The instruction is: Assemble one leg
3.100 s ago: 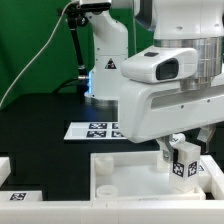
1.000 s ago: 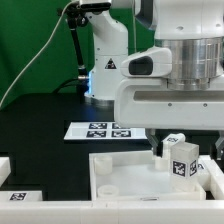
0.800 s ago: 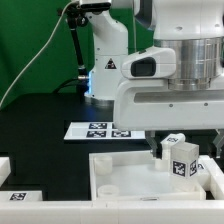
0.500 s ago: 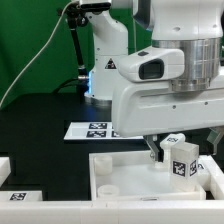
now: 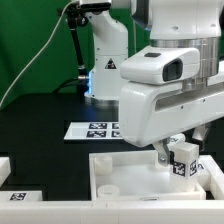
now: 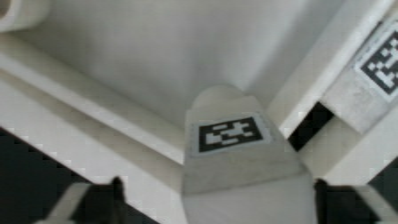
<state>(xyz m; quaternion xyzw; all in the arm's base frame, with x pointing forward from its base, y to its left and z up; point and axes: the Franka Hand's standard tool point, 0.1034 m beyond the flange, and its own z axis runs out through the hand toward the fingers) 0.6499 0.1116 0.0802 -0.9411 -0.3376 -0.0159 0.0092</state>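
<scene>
A white leg (image 5: 181, 160) with black-and-white tags stands upright on the large white panel (image 5: 125, 178), near the corner at the exterior view's right. My gripper (image 5: 171, 151) comes down over it from above, and most of it stays in view. In the wrist view the leg (image 6: 228, 140) is in the space between my gripper's (image 6: 217, 196) two dark fingers (image 6: 98, 200), which do not yet press against its sides. The gripper is closing on the leg.
The marker board (image 5: 92, 128) lies on the black table behind the panel. White parts (image 5: 12, 170) lie at the exterior view's lower left. Another tagged white surface (image 6: 374, 58) shows close beside the leg in the wrist view. A green backdrop stands behind the arm base.
The wrist has rotated about the upright leg and come back to roughly where it was three seconds ago. The leg stays on the same spot on the panel.
</scene>
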